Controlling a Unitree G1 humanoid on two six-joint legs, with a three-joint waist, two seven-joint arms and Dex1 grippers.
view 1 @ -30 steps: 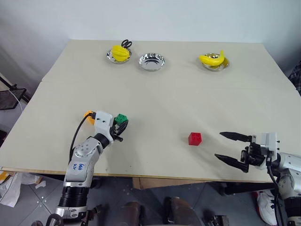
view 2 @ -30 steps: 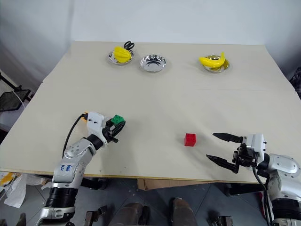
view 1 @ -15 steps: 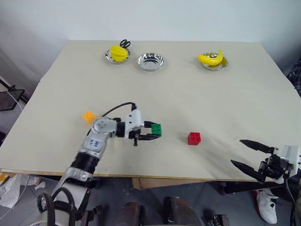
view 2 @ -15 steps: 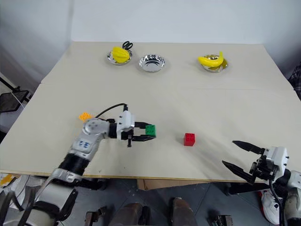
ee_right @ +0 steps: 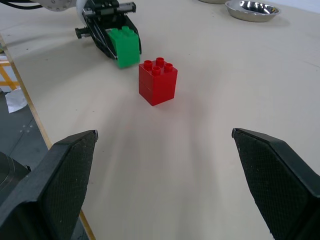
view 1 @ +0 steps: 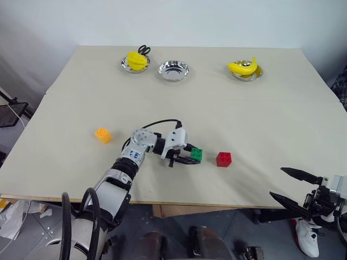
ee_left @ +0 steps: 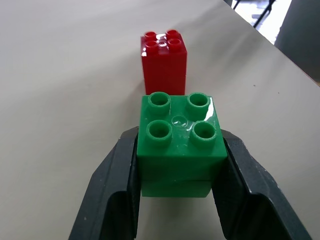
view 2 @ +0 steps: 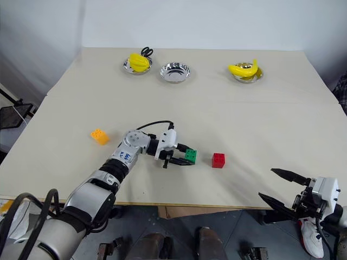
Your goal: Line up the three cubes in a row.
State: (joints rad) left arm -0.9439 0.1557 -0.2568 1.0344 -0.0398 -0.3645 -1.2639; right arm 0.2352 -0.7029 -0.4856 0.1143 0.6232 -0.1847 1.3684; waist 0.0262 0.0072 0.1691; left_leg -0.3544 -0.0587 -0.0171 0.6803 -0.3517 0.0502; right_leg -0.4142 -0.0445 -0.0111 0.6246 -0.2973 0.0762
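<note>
Left wrist view puts the left gripper (ee_left: 180,175) clamped on the green cube (ee_left: 180,142), one black finger pressed to each side face. That cube is glossy plastic, upright, with four round hollow studs on top. Directly ahead of the fingertips, close to the green cube with a small gap seen from the head views, stands the red cube (ee_left: 165,60), the same studded build, upright on the pale table (view 1: 244,108). From the head camera the left gripper (view 1: 193,156) points sideways toward the red cube (view 1: 223,158), holding the green cube (view 1: 197,154) low over the tabletop; I cannot tell whether it touches the surface. Behind the gripper, back past the wrist and well apart, the orange cube (view 1: 103,134) lies on the table, slightly skewed. The right gripper (view 1: 297,187) hangs over the table by its near edge, well beyond the red cube, its two fingers spread wide with nothing between them.
</note>
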